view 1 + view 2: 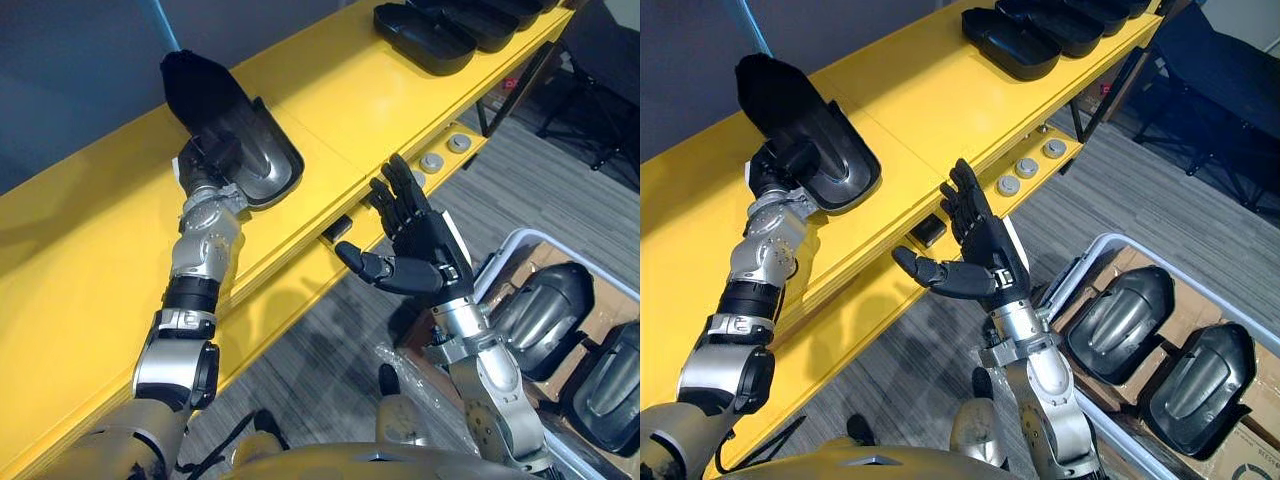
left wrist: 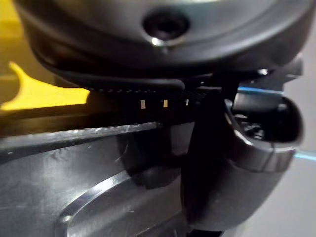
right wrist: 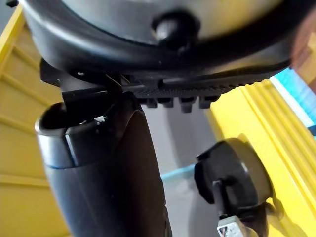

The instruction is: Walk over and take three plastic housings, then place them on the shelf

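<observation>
Up on yellow shelf [image 1: 340, 100], left hand [image 1: 205, 158] outstretched, clasping plastic housing [image 1: 265, 160] by near end; right hand [image 1: 430, 250] raised, fingers spread, empty

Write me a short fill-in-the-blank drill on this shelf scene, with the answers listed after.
1. The left hand grips a dark housing on the ____ shelf.
2. The right hand, fingers spread, holds ____.
3. The white-rimmed bin beside the right arm holds more ____.
Answers: yellow; nothing; housings.
</observation>
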Controlling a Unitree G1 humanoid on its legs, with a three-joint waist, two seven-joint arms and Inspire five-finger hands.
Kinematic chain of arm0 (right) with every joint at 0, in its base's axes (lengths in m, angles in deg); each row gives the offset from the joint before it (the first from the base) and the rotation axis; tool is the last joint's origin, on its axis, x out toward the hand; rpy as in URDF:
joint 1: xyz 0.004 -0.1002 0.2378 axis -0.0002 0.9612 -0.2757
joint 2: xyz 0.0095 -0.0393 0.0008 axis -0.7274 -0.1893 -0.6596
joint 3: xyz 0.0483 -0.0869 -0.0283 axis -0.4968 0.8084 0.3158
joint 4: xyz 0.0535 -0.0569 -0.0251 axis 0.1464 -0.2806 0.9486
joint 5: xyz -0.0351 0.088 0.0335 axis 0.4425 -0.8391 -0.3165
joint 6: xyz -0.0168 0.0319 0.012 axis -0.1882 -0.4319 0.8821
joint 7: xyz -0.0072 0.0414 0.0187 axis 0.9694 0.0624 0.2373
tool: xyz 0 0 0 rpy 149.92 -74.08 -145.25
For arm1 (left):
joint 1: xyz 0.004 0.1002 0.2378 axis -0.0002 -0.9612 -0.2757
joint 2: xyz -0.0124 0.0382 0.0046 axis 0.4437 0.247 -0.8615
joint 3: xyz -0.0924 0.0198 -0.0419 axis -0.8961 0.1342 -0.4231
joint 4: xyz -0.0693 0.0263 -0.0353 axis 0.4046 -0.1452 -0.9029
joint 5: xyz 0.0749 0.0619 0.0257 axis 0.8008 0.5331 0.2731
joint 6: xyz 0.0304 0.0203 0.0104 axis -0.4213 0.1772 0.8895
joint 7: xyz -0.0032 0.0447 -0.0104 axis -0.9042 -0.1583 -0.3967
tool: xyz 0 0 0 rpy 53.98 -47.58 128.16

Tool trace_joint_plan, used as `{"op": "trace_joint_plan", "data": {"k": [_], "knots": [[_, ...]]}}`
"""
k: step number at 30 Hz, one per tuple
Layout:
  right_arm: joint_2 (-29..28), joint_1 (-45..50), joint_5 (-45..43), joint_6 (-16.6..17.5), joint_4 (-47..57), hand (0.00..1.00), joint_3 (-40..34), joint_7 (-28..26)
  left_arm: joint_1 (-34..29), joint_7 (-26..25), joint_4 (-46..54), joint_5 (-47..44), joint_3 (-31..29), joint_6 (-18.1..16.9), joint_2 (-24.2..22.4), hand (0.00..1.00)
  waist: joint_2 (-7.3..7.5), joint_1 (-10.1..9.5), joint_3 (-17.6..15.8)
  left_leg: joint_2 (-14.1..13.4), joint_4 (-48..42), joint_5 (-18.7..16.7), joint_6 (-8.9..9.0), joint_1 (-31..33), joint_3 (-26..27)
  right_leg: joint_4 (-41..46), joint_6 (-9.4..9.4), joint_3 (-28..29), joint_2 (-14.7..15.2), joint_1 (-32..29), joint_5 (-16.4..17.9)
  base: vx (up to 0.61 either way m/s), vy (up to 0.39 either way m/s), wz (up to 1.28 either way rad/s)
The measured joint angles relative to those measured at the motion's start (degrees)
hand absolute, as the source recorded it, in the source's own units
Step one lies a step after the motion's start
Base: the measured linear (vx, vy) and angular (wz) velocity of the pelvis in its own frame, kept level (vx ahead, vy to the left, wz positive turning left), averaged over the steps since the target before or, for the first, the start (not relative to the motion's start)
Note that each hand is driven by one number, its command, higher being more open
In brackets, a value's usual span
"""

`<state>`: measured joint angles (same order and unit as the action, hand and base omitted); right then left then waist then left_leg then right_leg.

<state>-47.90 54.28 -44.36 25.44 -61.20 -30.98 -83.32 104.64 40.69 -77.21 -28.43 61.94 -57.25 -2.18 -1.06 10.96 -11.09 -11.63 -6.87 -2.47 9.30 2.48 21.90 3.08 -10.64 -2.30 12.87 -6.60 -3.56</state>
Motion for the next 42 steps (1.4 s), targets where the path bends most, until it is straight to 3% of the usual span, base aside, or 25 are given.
{"op": "trace_joint_plan", "data": {"k": [3, 4, 9, 24, 31, 34, 37, 42], "knots": [[1.4, -0.7, 0.0, -0.4, 0.0, 1.0, 0.4, 0.2, 0.9, 0.1, -0.4, 0.0, 0.0, 0.0, 0.0, 0.0, -0.3, -0.51, -0.7, -0.1, -0.1, -0.1, 0.03, 0.1, 0.6, 0.0, 0.0, 0.4, 0.0, -0.3, 0.0, -0.03, -0.003, -0.08], [2.1, -0.7, 0.0, -0.8, 0.0, 1.0, 0.4, 0.2, 2.3, 0.1, -2.1, 0.0, 0.0, 0.1, 0.2, 1.0, -0.29, -1.07, -1.0, -0.1, -0.2, -0.3, -0.01, 0.1, 1.1, 0.0, -0.01, 0.8, 0.0, -0.3, 0.0, -0.03, -0.001, -0.11], [3.0, -0.7, -0.1, -1.1, 0.0, 1.0, 1.6, 0.6, 4.8, -0.3, -3.9, -0.5, 0.0, 0.9, 2.3, 1.0, -0.31, -1.02, -2.3, -1.1, -2.4, -1.7, -0.2, 1.2, 1.9, 0.0, -0.01, 0.8, 0.0, -0.6, 0.0, -0.02, 0.003, -0.04], [3.3, -1.2, -0.1, -1.1, 0.0, 1.0, 5.2, 3.4, 9.0, -6.9, -6.9, -2.7, -2.7, 0.7, 2.5, 1.0, -0.25, -0.79, -3.2, -1.5, -3.7, -2.0, -0.13, 1.1, 2.0, 0.3, -0.04, 0.4, 0.0, -0.3, 0.0, 0.0, 0.001, 0.01], [3.1, 0.0, -0.1, -1.1, 0.0, 1.0, 7.1, 3.4, 9.0, -10.2, -8.4, 4.7, -4.2, 2.5, 2.5, 1.0, -0.23, 0.25, -3.2, -0.9, -1.1, -0.7, -0.22, -1.3, 1.8, 0.9, -0.06, -0.4, -0.1, 1.2, 0.0, 0.0, -0.006, 0.04], [3.0, 0.0, -0.1, -1.1, 0.0, 1.0, 7.1, 3.0, 9.0, -9.4, -8.4, 6.8, -4.6, 5.3, 3.4, 1.0, -0.21, 0.14, -3.2, -0.6, 0.2, 0.0, -0.19, -2.8, 1.5, 0.8, -0.05, -0.8, -0.1, 2.2, 0.1, -0.01, -0.002, 0.07], [2.9, 0.2, -0.1, -1.1, -0.1, 1.0, 7.3, 2.9, 8.6, -4.4, -8.4, 10.0, -4.5, 8.7, 6.7, 1.0, -0.27, 0.27, -3.1, 0.1, 1.9, 1.0, -0.24, -4.3, 1.3, 0.5, -0.02, -1.1, 0.0, 3.4, 0.1, -0.01, 0.009, 0.05], [2.9, 1.3, -0.1, -1.0, -0.6, 1.0, 6.7, 2.7, 7.8, 1.3, -8.1, 13.7, -4.4, 9.7, 12.2, 1.0, -0.63, 0.23, -2.3, 0.5, 4.0, 2.3, -0.02, -6.1, 0.1, -0.4, 0.42, -3.0, -0.1, 5.7, 0.4, -0.01, -0.007, 0.13]]}}
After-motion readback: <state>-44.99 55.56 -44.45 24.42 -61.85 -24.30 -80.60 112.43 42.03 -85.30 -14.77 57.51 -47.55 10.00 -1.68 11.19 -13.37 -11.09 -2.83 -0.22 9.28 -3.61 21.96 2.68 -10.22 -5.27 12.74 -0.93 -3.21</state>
